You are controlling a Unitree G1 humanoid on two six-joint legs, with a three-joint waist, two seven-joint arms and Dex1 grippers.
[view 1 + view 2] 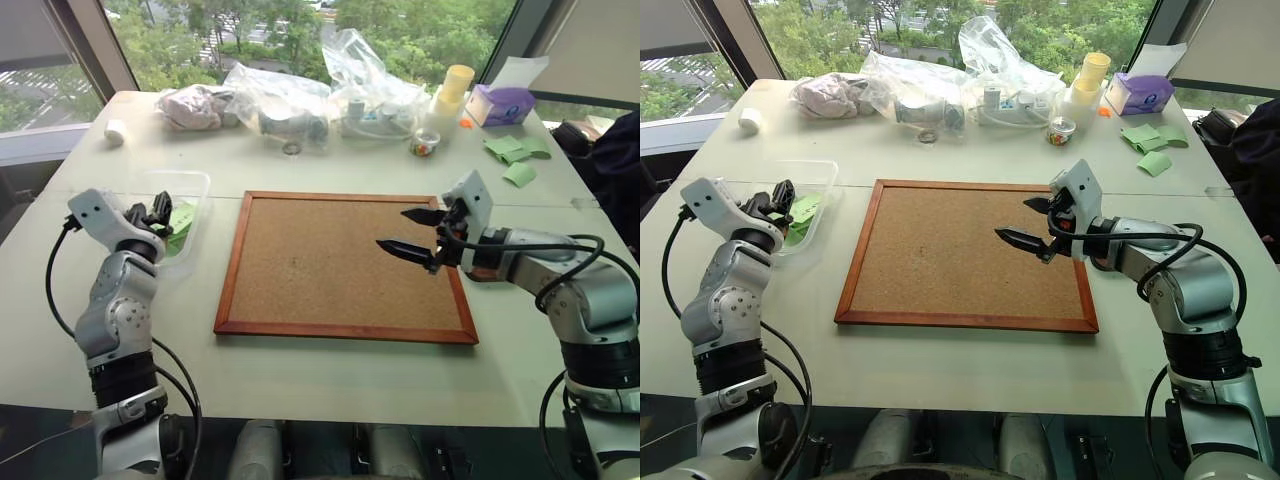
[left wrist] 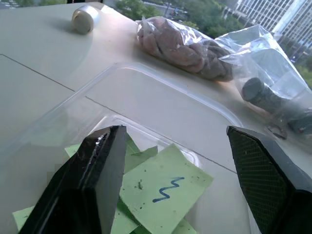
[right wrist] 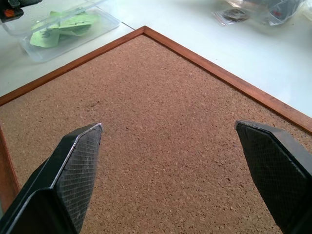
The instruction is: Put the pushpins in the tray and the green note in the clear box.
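Green note [image 2: 165,191]: lies inside the clear box [image 2: 146,68], flat on top of other green sheets, blue scribble facing up. Thin, light, floppy paper; likely to curl or slide under a push and hard to lift from flat. Best taken by a free edge or raised corner, pinched across its thickness, with no need for force.

Left end effector [image 2: 175,134]: hovers just above the box, spread wide, holding nothing. Right end effector [image 3: 170,127]: also spread wide and empty, poised over the cork board [image 1: 340,262].

More green sheets [image 1: 518,155]: loose on the surface [image 1: 330,372], well apart from the box, at the far right.

Pushpins: too small to pick out with certainty; a dark speck [image 3: 93,103] on the cork may be one. Judged hard, light and tiny, prone to slipping between the tips; best gripped by the head, pulled straight out, point kept away from the pads.
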